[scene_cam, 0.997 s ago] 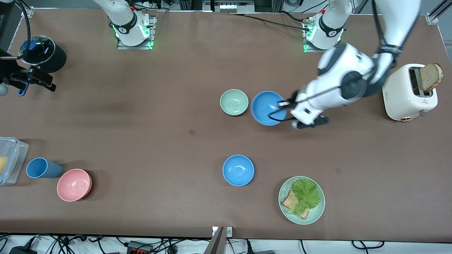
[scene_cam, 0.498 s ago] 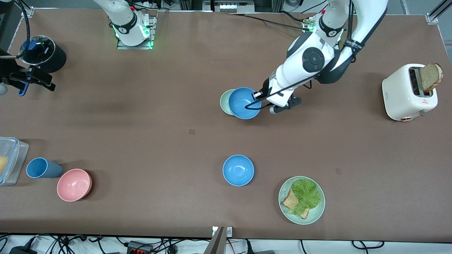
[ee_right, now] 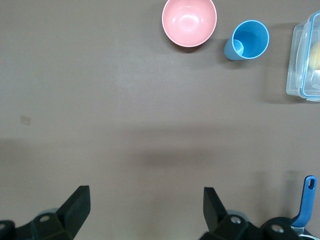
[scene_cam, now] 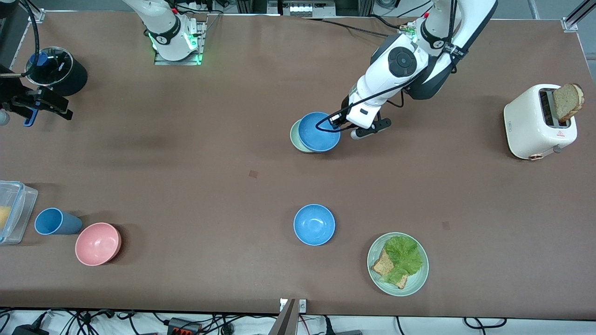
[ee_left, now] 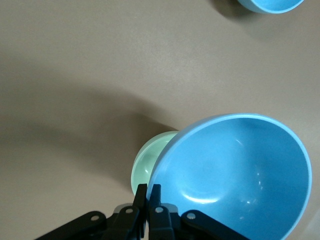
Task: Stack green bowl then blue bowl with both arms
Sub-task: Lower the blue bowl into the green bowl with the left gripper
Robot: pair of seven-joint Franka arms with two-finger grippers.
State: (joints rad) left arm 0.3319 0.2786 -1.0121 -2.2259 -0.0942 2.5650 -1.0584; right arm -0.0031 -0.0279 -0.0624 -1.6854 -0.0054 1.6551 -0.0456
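No legible text; toaster [scene_cam: 535,123] bears small red triangle sign, unreadable.

A white two-slot toaster [scene_cam: 539,122] stands at the left arm's end of the brown bench [scene_cam: 186,186], a slice of brown bread [scene_cam: 568,101] upright in one slot. Nearer the front camera, a flat pale-green plate [scene_cam: 397,264] carries lettuce and toast. At the right arm's end lie a round pink bowl [scene_cam: 98,244], a tall blue cup [scene_cam: 57,221] standing upright just beside it, a clear plastic lidded box [scene_cam: 13,211], and a black round pot [scene_cam: 59,70].
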